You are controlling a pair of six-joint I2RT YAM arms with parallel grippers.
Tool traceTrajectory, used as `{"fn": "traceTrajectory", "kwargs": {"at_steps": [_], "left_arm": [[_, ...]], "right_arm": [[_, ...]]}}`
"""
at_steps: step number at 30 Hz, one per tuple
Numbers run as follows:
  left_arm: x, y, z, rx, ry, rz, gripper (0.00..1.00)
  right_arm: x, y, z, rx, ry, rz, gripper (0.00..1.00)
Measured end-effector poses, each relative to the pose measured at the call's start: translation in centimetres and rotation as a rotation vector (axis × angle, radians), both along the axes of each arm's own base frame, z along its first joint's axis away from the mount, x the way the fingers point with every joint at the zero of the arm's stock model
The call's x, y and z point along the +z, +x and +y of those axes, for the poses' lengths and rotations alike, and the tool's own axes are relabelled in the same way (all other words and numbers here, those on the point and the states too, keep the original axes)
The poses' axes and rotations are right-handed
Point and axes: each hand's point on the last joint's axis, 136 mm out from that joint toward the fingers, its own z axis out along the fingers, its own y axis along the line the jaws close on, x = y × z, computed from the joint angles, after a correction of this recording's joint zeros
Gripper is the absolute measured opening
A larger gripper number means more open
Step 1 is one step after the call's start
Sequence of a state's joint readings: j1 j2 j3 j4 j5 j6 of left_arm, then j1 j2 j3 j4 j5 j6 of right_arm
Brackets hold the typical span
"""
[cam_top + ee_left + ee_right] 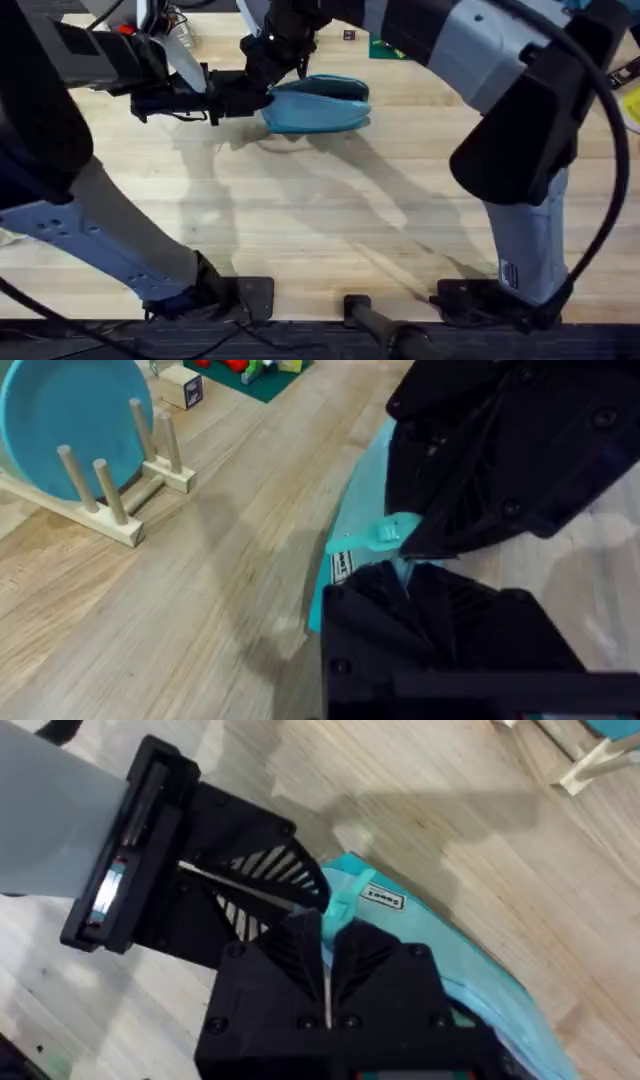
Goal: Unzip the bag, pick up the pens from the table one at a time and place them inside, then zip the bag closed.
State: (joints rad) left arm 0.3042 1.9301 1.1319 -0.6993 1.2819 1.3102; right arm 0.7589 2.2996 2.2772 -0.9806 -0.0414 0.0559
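Right gripper point(325, 982): fingers pressed together at the turquoise pouch point(318, 104), left gripper point(232, 100) gripping its end. Zipping step; you pull steadily next.

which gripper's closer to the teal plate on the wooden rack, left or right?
Left, as far as the views show. The left gripper is at the bag's end, with the plate just across bare table. The right gripper is at the same end.
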Motion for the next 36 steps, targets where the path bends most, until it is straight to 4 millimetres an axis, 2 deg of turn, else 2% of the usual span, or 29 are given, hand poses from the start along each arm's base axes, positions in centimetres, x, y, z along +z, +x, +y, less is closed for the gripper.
{"fn": "traceTrajectory", "kwargs": {"at_steps": [11, 24, 36], "left_arm": [[0.0, 0.0, 0.0, 0.0, 0.0, 0.0, 0.044], [0.1, -0.1, -0.5, -0.013, -0.005, -0.002, 0.043], [0.1, 0.1, -0.2, -0.005, -0.005, -0.01, 0.043]], "right_arm": [[0.0, 0.0, -0.1, -0.006, -0.001, 0.004, 0.031], [-0.1, 0.5, -2.1, -0.091, 0.026, 0.094, 0.031], [0.6, 1.0, -1.0, 0.006, 0.073, 0.052, 0.031]]}}
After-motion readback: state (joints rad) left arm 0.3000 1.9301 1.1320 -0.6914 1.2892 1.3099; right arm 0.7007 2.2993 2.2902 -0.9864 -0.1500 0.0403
